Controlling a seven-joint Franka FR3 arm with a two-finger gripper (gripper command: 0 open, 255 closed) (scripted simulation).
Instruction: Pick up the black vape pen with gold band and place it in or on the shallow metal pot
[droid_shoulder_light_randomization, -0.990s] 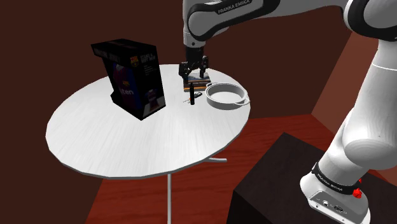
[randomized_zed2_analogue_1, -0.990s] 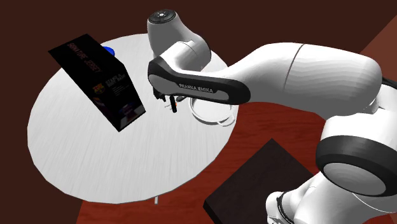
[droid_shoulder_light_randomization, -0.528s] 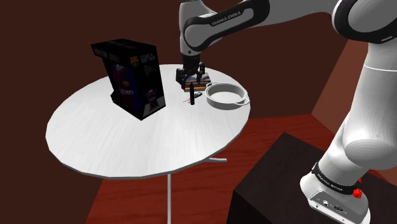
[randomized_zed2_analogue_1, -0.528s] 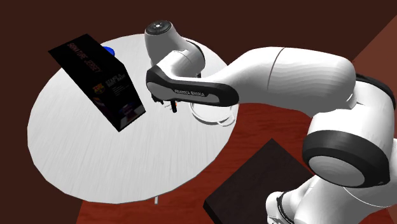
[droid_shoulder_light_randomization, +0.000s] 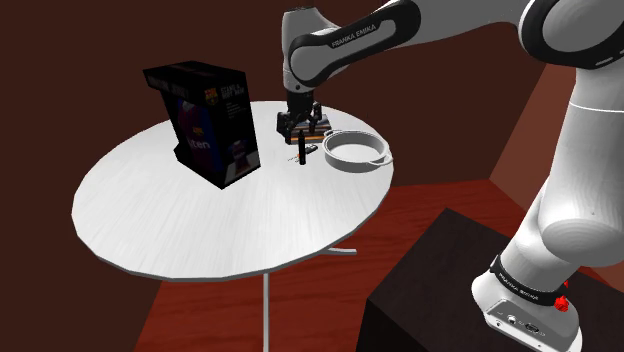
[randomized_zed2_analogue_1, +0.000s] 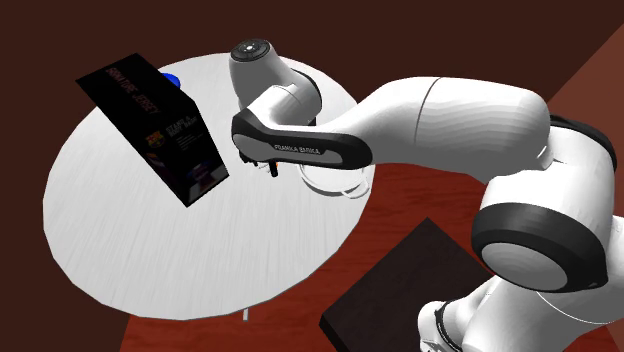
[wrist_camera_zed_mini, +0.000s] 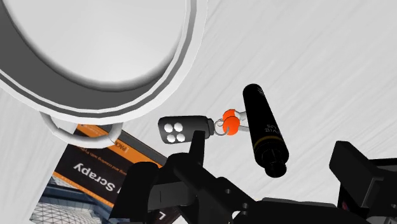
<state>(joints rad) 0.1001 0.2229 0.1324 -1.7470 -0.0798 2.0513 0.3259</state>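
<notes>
The black vape pen (droid_shoulder_light_randomization: 300, 150) stands upright on the round white table (droid_shoulder_light_randomization: 170, 220), just beside the shallow metal pot (droid_shoulder_light_randomization: 356, 150). My gripper (droid_shoulder_light_randomization: 300, 128) hangs right over the pen's top, open. In the wrist view the pen (wrist_camera_zed_mini: 266, 130) lies between my two spread fingers (wrist_camera_zed_mini: 196, 147) and neither touches it; the pot's rim (wrist_camera_zed_mini: 159, 89) curves wide beyond it. In the second exterior view the arm covers most of the pot (randomized_zed2_analogue_1: 338, 186), and the gripper (randomized_zed2_analogue_1: 270, 166) pokes out beneath the forearm.
A small black key fob (wrist_camera_zed_mini: 184, 130) with an orange ring lies against the pen. A flat black-and-orange printed book (wrist_camera_zed_mini: 95, 170) lies by the pot's handle. A tall dark box (droid_shoulder_light_randomization: 205, 122) stands on the shoulder view's left, a blue object (randomized_zed2_analogue_1: 172, 78) behind it.
The gripper has come down a little and shifted slightly to the shoulder view's left, closing on the pen's top. The pen, pot and box have not moved.
</notes>
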